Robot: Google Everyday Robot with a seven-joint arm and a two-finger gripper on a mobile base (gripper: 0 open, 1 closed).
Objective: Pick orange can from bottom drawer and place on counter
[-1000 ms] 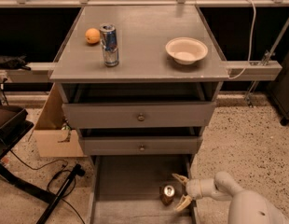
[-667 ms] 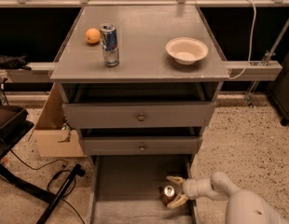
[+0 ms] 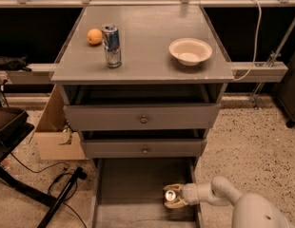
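The grasp is the step in hand: the hand (image 3: 175, 196) is low in the bottom drawer (image 3: 128, 189), at its right side, and its fingers (image 3: 176, 204) seem pressed on both sides of the orange can (image 3: 170, 194), which stands on the drawer floor. Next, I judge, it must lift the can, pull clear of the upper drawers (image 3: 142, 118) and carry it to the desk (image 3: 147, 56).
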